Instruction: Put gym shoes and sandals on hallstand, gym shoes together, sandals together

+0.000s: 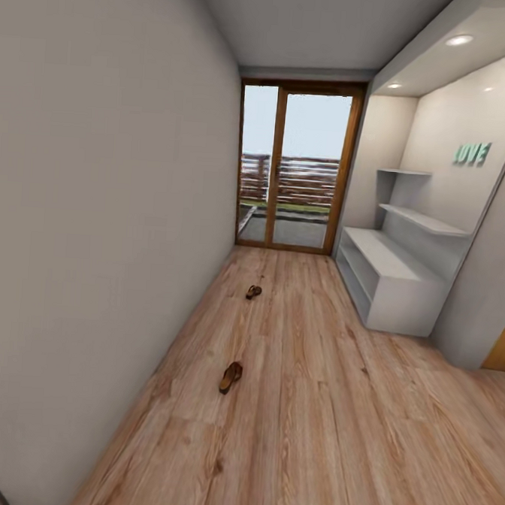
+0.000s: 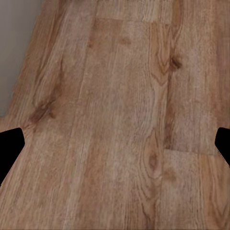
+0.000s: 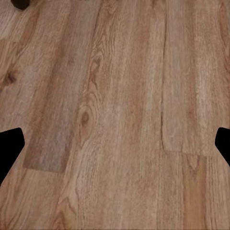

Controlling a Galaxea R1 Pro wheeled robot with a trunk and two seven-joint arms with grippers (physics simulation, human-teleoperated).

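Two brown sandals lie on the corridor floor [image 1: 309, 407], well apart from each other: the nearer sandal [image 1: 230, 376] sits short of the glass door [image 1: 297, 169], the farther sandal [image 1: 253, 291] closer to it. Both are loose on the planks, toes pointing roughly at the door, scattered rather than paired. The hallstand [image 1: 390, 281] stands against the side wall just beside the door, its shelves bare. I judge the robot is approaching, with nothing collected yet. The left gripper [image 2: 115, 143] and right gripper [image 3: 115, 143] are spread wide over bare planks, holding nothing — only dark fingertip edges show. The gym shoes cannot be made out.
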